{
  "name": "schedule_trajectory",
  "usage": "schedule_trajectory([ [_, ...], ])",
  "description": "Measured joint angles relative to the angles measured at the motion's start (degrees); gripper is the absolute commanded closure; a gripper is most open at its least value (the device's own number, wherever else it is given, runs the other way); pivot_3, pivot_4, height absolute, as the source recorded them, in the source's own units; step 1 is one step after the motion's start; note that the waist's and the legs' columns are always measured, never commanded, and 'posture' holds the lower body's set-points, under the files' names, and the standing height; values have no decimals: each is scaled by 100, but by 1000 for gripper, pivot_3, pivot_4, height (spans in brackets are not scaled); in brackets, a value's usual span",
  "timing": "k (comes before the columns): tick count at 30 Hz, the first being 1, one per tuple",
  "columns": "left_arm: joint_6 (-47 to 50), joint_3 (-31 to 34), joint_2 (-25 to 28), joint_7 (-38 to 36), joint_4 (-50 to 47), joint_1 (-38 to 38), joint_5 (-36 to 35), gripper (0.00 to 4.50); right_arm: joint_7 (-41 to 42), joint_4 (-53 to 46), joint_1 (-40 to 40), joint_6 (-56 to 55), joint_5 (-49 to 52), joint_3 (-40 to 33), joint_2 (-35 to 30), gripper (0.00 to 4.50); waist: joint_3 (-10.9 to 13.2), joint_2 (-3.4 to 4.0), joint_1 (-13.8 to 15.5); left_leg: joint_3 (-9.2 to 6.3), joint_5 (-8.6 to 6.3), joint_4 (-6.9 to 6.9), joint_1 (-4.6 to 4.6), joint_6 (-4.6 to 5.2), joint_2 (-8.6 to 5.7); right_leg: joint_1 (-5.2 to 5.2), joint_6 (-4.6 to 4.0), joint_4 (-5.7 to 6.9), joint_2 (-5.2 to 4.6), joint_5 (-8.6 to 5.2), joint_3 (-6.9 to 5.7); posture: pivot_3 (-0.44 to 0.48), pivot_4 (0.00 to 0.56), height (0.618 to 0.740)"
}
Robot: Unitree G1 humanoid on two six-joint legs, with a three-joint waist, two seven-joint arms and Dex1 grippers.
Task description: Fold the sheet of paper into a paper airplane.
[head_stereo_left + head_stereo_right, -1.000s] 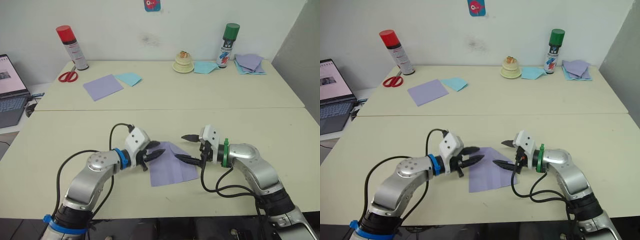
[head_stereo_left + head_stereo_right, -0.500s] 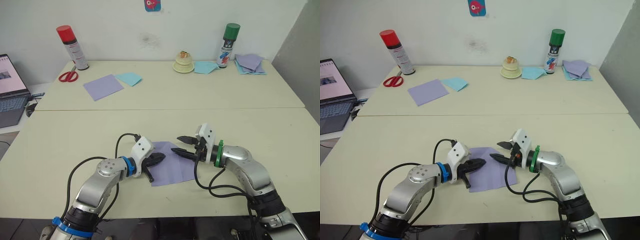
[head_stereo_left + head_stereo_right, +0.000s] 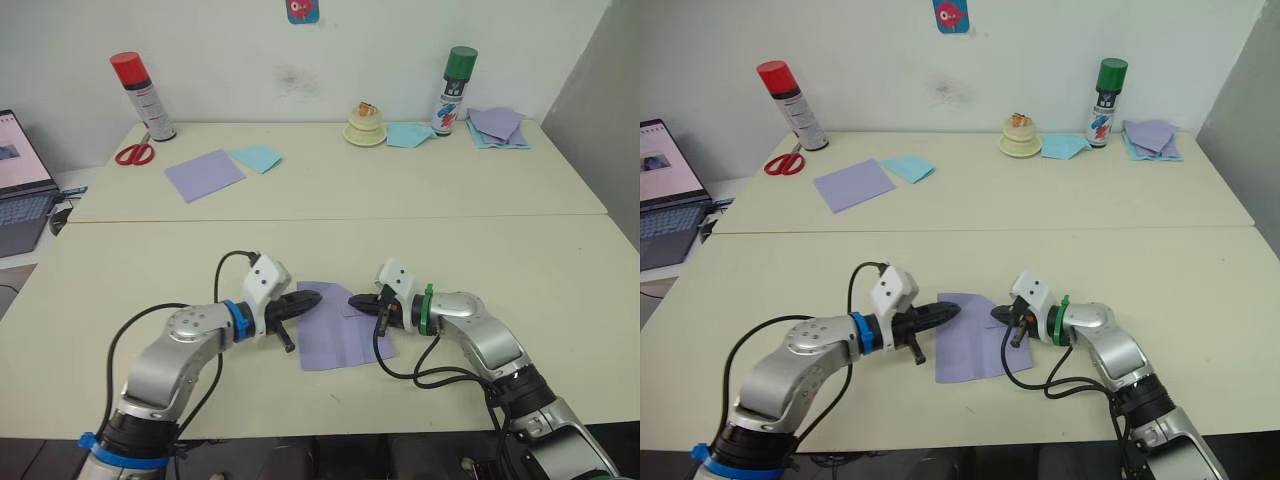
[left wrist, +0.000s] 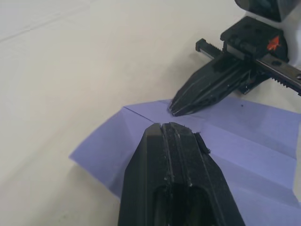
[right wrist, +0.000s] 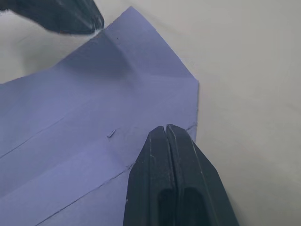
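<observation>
— Where's the paper, from the head cameras?

— The sheet of paper (image 3: 338, 337) lies flat on the table (image 3: 520, 270), a little below the middle of the frame, its crease lines plain to see. The left gripper (image 3: 312, 297) comes in from the left, the right gripper (image 3: 356, 302) from the right, and both tips sit at the sheet's upper edge, near each other. Each pair of fingers is pressed together with no gap. Neither seems to pinch the paper.

— And the back of the table?

— Upper left: a red-capped spray can (image 3: 143, 95), scissors (image 3: 134, 152), a smooth lavender sheet (image 3: 204, 174) and a light blue sheet (image 3: 255, 157). Upper right: a green-capped spray can (image 3: 449, 90) and a pile of papers (image 3: 497, 127). A laptop (image 3: 22, 175) sits at the left edge.

— The left wrist view?

— Its own fingers rise from the bottom, closed tight, over the sheet's folded corner. The other gripper's closed tip touches down on the paper just past them, in the upper right.

— The right wrist view?

— Closed fingers at the bottom centre, above the sheet near its edge. The other gripper's dark tip shows at the upper left, by the far corner.
</observation>
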Motion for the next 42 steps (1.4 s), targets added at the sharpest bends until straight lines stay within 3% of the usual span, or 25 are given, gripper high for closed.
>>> schedule_trajectory([
  [4, 379, 947, -67, 377, -4, -76, -496, 3466, 22, 33, 3, -92, -82, 8, 23, 4500, 0, 0, 2, -1, 0, 0, 7, 0, 0, 3, 0, -1, 3, 0, 1, 0, 150, 740],
  [8, 1134, 1718, -682, 972, -9, -10, -1349, 2189, 61, 16, 48, -111, -86, -6, 23, 4500, -2, -2, 11, 0, 0, 1, 9, 0, -4, 8, 0, -3, 2, 0, 2, 0, 150, 740],
  [11, 1498, 1733, -1050, 1261, 18, 95, -1703, 1295, 78, -3, 71, -121, -93, 9, 35, 4500, -4, -7, 13, 1, 1, 2, 9, -1, -2, 8, 0, -1, 1, 0, 2, 0, 150, 740],
  [16, 1768, 1407, -1311, 1610, 148, 96, -1727, 1295, 65, -3, 83, -178, -120, 29, 36, 4500, -4, -6, 14, 4, 1, 2, 13, -2, -1, 11, 0, 2, 4, 0, 4, 0, 150, 740],
  [20, 1387, 771, -1364, 1671, 591, 90, -1202, 1295, 15, -5, 119, -207, -118, 28, 60, 4500, -5, -6, 13, 10, 1, 1, 19, -2, 0, 13, -1, 2, 7, 1, 9, 0, 150, 740],
  [24, 1094, 619, -1399, 1651, 665, 91, -1006, 1295, -28, -24, 144, -202, -117, 23, 63, 4500, -6, -6, 15, 9, 0, 1, 19, -2, -1, 14, -1, 0, 5, 1, 9, 0, 150, 740],
  [28, 979, 593, -1399, 1640, 715, 94, -978, 2142, -40, -62, 179, -202, -117, 23, 63, 4500, -5, -6, 17, 9, 0, 1, 19, -1, -1, 14, 0, 0, 5, 0, 10, 0, 150, 740],
  [35, 947, 656, -1306, 1531, 624, 158, -1035, 4490, -45, -63, 181, -205, -118, 24, 67, 4500, -5, -6, 15, 9, 0, 1, 19, -2, -1, 13, 0, 0, 5, 0, 10, 0, 150, 740],
  [40, 906, 559, -1224, 1507, 576, 153, -952, 4490, -53, -48, 178, -205, -118, 21, 92, 4500, -5, -6, 14, 9, 0, 0, 20, -1, 1, 13, 0, 0, 5, 0, 10, 0, 150, 740],
  [42, 660, 249, -958, 1395, 580, 92, -613, 4490, -55, -46, 167, -180, -118, 22, 110, 4500, -5, -6, 14, 9, 0, -1, 19, -2, 1, 12, 0, -1, 6, 0, 10, 0, 150, 740],
])
